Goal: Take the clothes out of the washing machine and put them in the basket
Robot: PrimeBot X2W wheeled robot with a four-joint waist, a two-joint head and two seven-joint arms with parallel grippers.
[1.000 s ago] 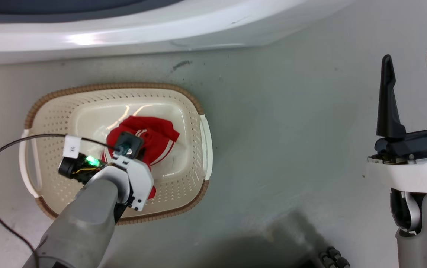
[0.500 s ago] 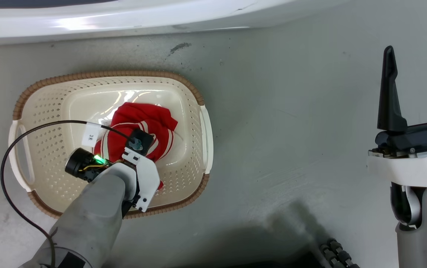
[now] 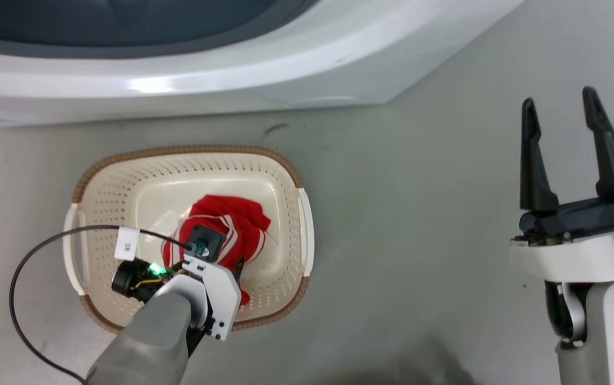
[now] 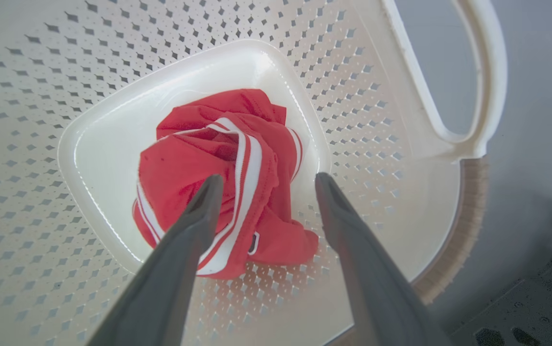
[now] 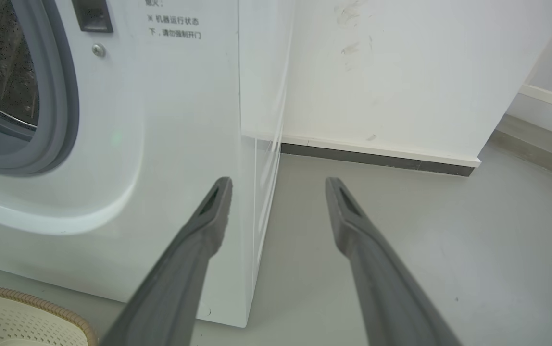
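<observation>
Counts, as we see them: one washing machine (image 3: pixel 232 80). One basket (image 3: pixel 189 160), two handles (image 3: pixel 307 224) on it, one per short end. Wall perforations run to many rows, and we didn't tally them. Clothes in the basket: one red jersey (image 3: pixel 232 211), bunched up. A second garment may be folded under that lump; we can't separate it. Two pincers, the left pincer (image 4: pixel 264 180) and the right pincer (image 3: pixel 558 97), with two fingers (image 3: pixel 532 160) each, four total. One black cable (image 3: pixel 15 278) at the left arm, one white tag (image 3: pixel 127 243) on it, one green light (image 3: pixel 153 267).
</observation>
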